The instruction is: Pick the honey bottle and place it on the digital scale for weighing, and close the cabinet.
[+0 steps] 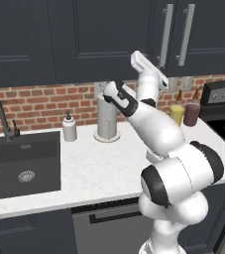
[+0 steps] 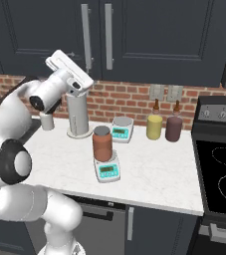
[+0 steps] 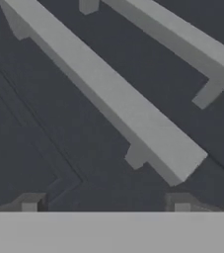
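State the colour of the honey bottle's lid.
Grey, on the honey bottle; right base view shows it best.

Charcoal-blue panelled cabinet [image 2: 149, 40] with grey bar handles [image 2: 86, 35]. Red-brick wall [image 1: 39, 101]. White marbled countertop [image 2: 154, 174]. Reddish-brown honey bottle [image 2: 102, 144], grey lid. White scale [image 2: 107, 169], teal display. Yellow bottle [image 2: 154, 126], maroon bottle [image 2: 173, 127], black sink [image 1: 22, 163].

The arm [image 2: 20, 164] is glossy white, built of rounded, bulbous segments with black rings at the joints. A flat white rectangular end effector [image 2: 69, 68] caps it, with small dark finger tips [image 3: 29, 206].
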